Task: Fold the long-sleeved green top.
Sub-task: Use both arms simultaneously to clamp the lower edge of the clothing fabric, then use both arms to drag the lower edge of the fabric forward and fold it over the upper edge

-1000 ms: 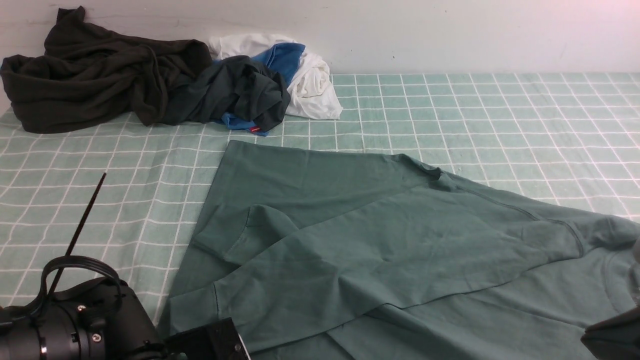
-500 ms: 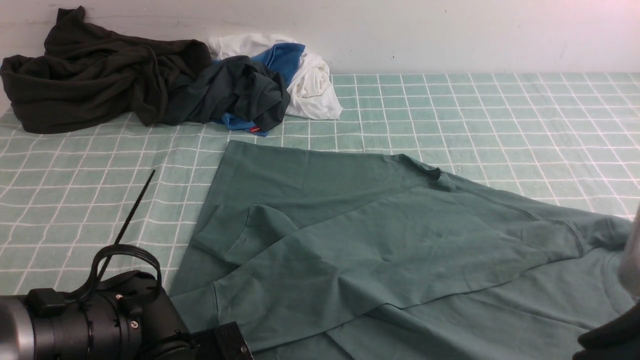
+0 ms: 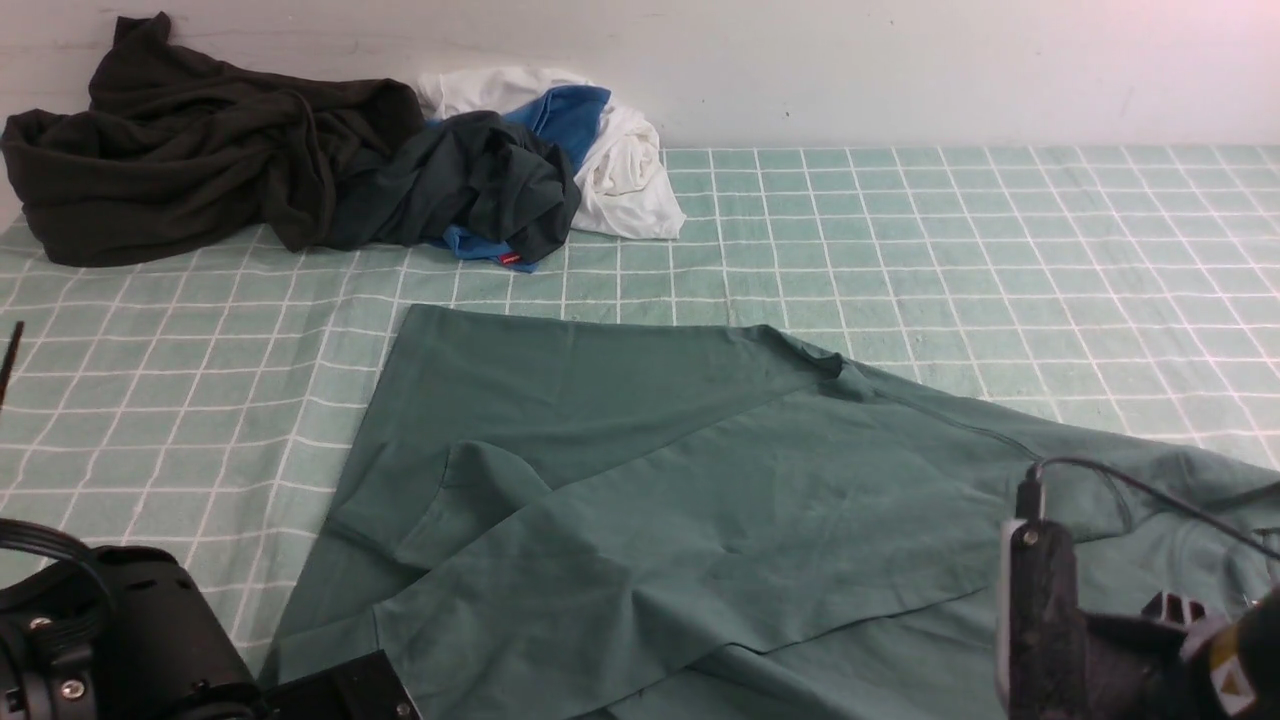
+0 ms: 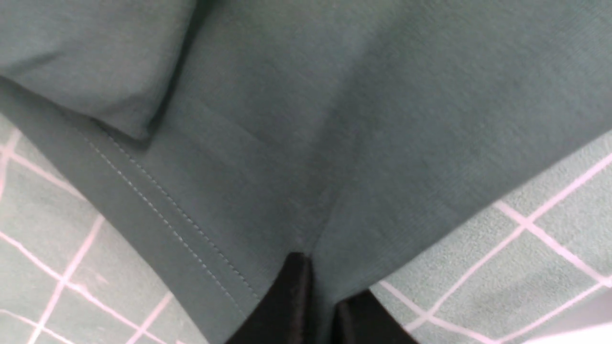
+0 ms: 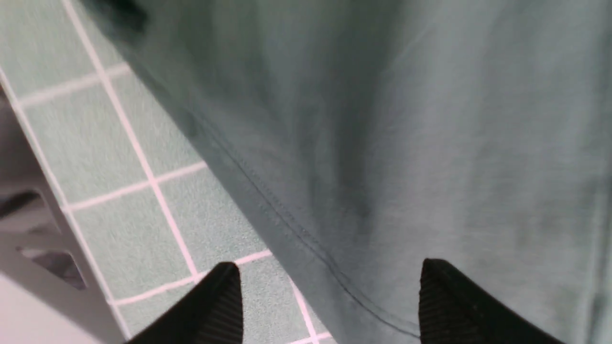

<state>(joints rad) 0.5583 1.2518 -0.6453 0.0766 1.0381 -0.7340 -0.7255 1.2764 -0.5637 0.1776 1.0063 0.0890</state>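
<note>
Green long-sleeved top (image 3: 680,520): it is spread flat on the near half of the table, with a broad layer folded diagonally across the body.

Table (image 3: 1000,230): it is covered in a pale green checked cloth, and its far right part is clear of garments.

Pile of clothes (image 3: 300,170): dark, blue and white garments are heaped at the far left against the wall, well apart from the top.

Left gripper (image 4: 322,282): it is clenched on the top near the stitched hem (image 4: 158,210), and a crease is drawn into the closed fingers.

Right gripper (image 5: 330,272): it is released, with the fingers spread wide astride the top's stitched edge and nothing pinched between them.

Left arm (image 3: 110,650): it is kept low at the near left edge of the table, with the wrist tipped down over the top's near corner.

Right arm (image 3: 1100,640): it is lowered at the near right, with the wrist angled down over the cloth.

Reason for the hold: one corner appears to be pinned by the left side so that the cloth is kept taut while the other edge is lined up for grasping.

Step judged: a second pinch seems to be needed before the near edge can be lifted and folded over.

Risk judged: only one layer may be caught if the edge is not centred between the open fingers.
</note>
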